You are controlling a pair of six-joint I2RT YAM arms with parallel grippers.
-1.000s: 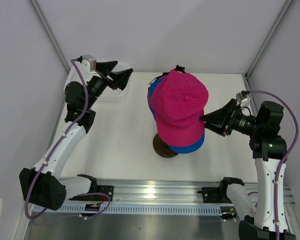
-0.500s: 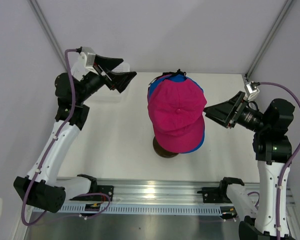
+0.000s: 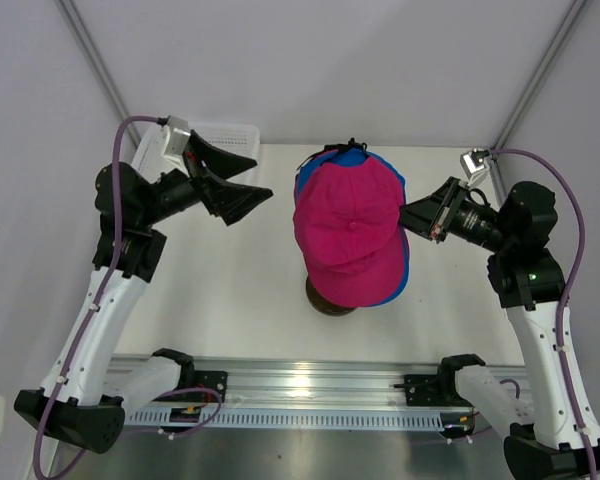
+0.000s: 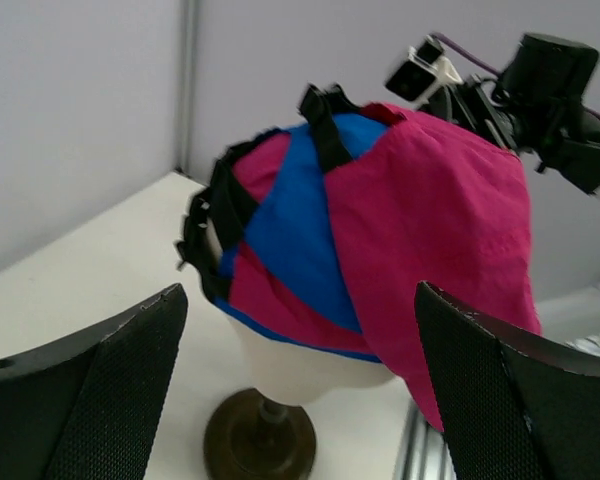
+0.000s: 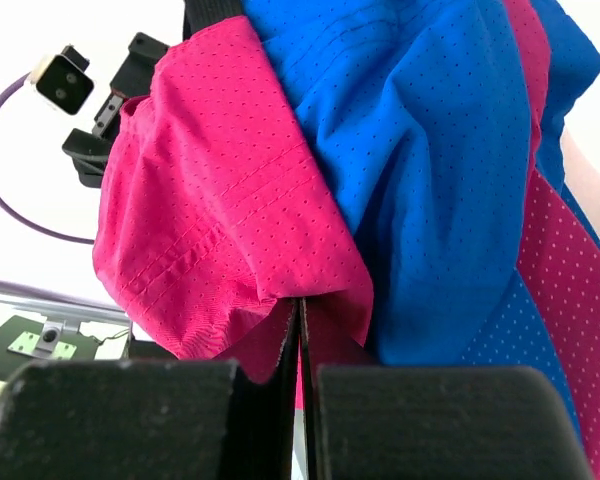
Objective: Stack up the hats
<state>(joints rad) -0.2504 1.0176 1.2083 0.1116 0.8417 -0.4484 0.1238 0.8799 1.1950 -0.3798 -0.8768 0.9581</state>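
Hats are stacked on the cream egg-shaped mannequin head (image 4: 280, 360), which stands on its dark round base (image 3: 325, 298) mid-way across the white table (image 3: 230, 280). The magenta pink cloth baseball cap (image 3: 350, 235) is on top, brim toward my bases. A royal blue cloth cap (image 4: 300, 230) sits under it, with more pink and blue layers showing below. Black adjuster straps (image 4: 325, 120) stick up at the back of the stack.

My right gripper (image 3: 405, 215) is at the stack's right side with its fingers pressed together. In the wrist view the lower edge of the magenta cap runs down into the seam between them, so it looks like a pinch on that hem.

My left gripper (image 3: 262, 177) is spread wide and hovers left of the stack, well apart from it, pointed at the caps and holding nothing. The white mesh plastic basket (image 3: 225, 130) sits in the far left corner, behind that arm.
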